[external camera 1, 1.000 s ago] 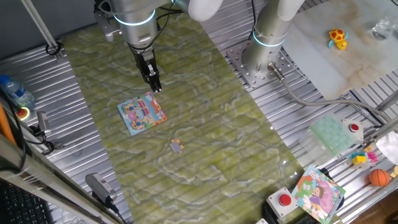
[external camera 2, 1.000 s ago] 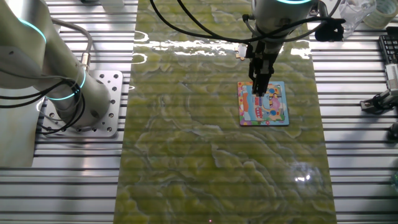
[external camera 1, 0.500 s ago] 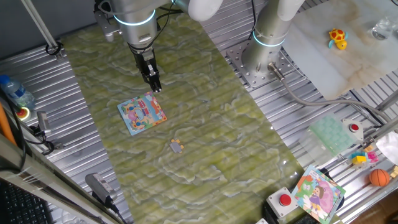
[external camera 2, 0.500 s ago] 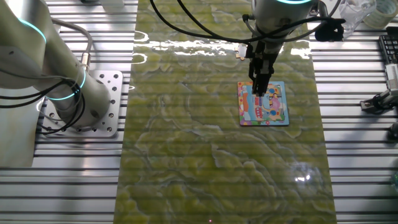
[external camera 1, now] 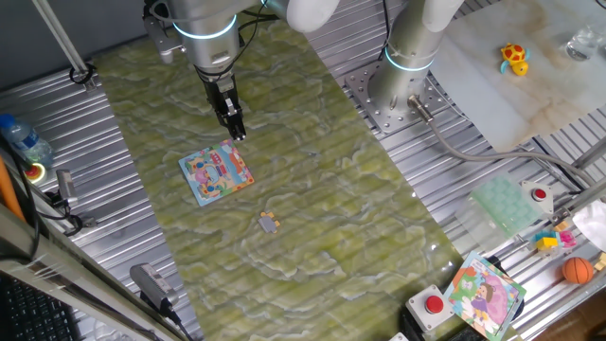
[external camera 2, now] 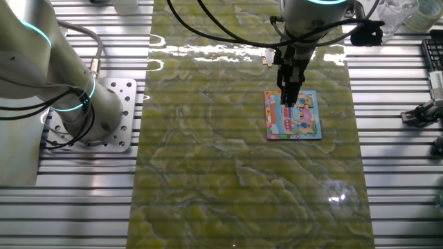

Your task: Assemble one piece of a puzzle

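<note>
The puzzle (external camera 1: 217, 172) is a small square board with a light blue border and a pink-yellow cartoon picture, flat on the green mat; it also shows in the other fixed view (external camera 2: 293, 115). The piece (external camera 1: 270, 224) is tiny, greyish with orange marks, and lies alone on the mat nearer the front, apart from the board. I can also make it out in the other fixed view. My gripper (external camera 1: 237, 134) points down high above the board's far edge (external camera 2: 289, 101). Its fingers look closed together with nothing between them.
A second arm's base (external camera 1: 409, 57) stands on a metal plate right of the mat (external camera 1: 312, 180). A larger cartoon-girl board (external camera 1: 485, 294), a red button box (external camera 1: 434, 304) and an orange ball (external camera 1: 577, 270) lie at the front right. A bottle (external camera 1: 24, 140) lies at the left.
</note>
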`<state>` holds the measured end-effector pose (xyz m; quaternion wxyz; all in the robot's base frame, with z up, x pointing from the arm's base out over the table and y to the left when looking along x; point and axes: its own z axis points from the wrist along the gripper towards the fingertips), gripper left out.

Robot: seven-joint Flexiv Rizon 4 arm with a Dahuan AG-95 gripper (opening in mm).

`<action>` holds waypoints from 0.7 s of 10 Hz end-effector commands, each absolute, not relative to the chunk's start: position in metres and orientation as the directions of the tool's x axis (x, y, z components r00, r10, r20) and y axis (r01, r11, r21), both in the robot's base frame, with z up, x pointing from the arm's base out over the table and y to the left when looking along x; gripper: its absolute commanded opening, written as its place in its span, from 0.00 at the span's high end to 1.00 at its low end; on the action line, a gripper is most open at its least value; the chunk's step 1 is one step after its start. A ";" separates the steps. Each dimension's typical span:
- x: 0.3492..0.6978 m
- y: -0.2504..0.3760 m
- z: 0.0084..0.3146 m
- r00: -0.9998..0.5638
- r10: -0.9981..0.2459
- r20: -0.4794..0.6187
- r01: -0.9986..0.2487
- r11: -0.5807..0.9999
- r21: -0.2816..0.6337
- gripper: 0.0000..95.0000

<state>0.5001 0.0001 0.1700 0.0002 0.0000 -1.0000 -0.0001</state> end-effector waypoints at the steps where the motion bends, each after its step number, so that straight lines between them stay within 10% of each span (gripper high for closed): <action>1: 0.500 0.000 0.170 -0.995 -0.095 -0.011 -0.094 0.994 -0.050 1.00; 7: 0.500 0.001 0.170 -0.996 -0.094 -0.007 -0.093 0.994 -0.057 1.00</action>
